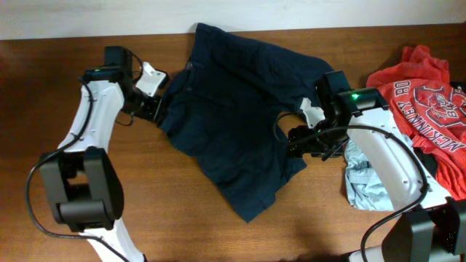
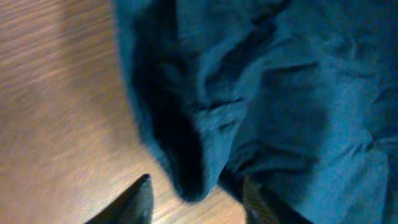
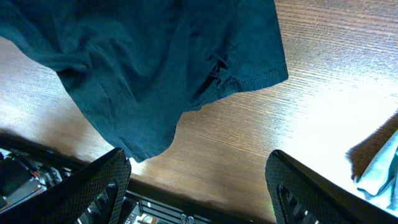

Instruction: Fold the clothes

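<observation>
Mid-tabletop, reaching far edge: clothes point(image 1: 233, 109), crumpled, one leg toward near edge. Left gripper point(image 2: 196, 180) parted, straddling bunched left hem, not clamped. Right gripper point(image 3: 196, 152) wide apart, empty, just off right hem. Risk: pinching single layer, dragging whole garment askew. Near right edge: red shirt point(image 1: 426, 94), pale cloth point(image 1: 364, 182) crowding right arm.

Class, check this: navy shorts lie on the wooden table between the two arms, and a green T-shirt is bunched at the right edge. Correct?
No: the T-shirt is red, not green, as the overhead view shows. The navy shorts lie as stated.
</observation>
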Action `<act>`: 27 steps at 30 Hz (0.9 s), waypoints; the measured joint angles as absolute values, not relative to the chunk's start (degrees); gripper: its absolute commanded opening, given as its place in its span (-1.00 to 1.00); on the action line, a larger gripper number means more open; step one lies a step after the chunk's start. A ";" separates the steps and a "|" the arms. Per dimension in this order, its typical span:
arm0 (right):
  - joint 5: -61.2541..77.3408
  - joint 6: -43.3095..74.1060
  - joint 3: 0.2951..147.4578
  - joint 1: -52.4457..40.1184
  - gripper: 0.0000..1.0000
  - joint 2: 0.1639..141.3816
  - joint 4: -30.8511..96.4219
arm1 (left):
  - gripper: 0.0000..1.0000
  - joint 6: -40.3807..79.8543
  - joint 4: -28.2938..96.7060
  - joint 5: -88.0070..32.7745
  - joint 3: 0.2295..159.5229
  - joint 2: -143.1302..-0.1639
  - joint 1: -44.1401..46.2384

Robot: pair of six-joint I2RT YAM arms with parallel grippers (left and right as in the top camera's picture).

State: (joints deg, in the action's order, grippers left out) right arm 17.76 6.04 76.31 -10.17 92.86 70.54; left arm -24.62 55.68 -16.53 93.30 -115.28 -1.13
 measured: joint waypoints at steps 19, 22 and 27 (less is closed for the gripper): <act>17.74 6.04 76.29 -10.17 0.49 92.86 70.61 | -0.71 -25.98 58.13 -10.39 93.76 -121.51 2.66; 17.74 6.07 76.29 -10.17 0.48 92.86 70.61 | -0.71 -25.98 60.27 -10.00 95.37 -121.51 2.66; 16.32 6.39 75.92 -10.17 -0.68 92.86 70.59 | -0.71 -25.96 61.80 -8.86 96.99 -121.49 2.66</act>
